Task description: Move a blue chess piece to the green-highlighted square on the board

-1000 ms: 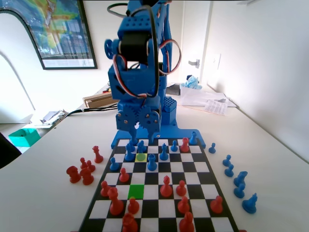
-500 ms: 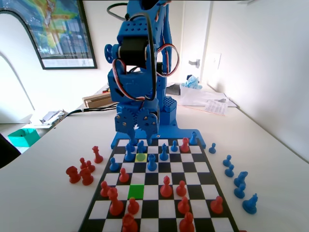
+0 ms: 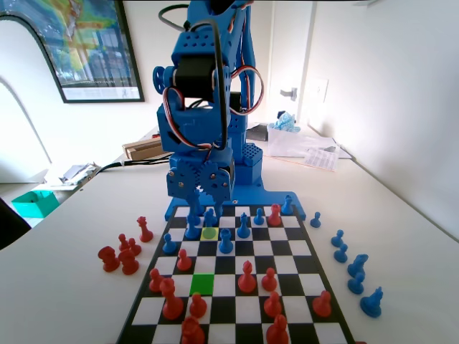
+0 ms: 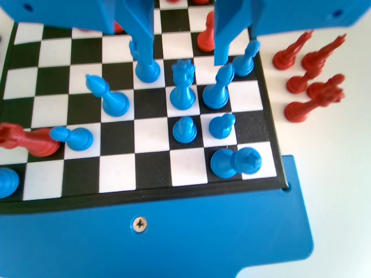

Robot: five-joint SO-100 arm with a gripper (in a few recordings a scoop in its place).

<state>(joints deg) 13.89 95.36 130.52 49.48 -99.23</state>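
In the fixed view my gripper [image 3: 201, 192] hangs open over the far rows of the board [image 3: 237, 309], holding nothing. Just below it stand several blue pieces, among them a short blue pawn [image 3: 209, 217] just beyond the yellow-tinted square [image 3: 209, 233]. The green-highlighted square [image 3: 203, 284] lies bare, three rows nearer the camera. In the wrist view the gripper [image 4: 183, 56] has its jaws a little apart, astride a taller crowned blue piece [image 4: 183, 88]. Two short blue pawns [image 4: 184, 129] [image 4: 221, 125] stand just beyond it, towards the board's blue edge [image 4: 174, 226].
Red pieces ring the green square: a pawn [image 3: 184, 260] behind it on the left, another [image 3: 247, 276] to its right, a taller one [image 3: 171, 298] in front. Captured red pieces [image 3: 122, 254] lie left of the board, captured blue pieces [image 3: 355, 276] on the right.
The arm has leaned a little to the left in the fixed view and the open gripper has sunk slightly towards the far blue pieces. No piece has moved.
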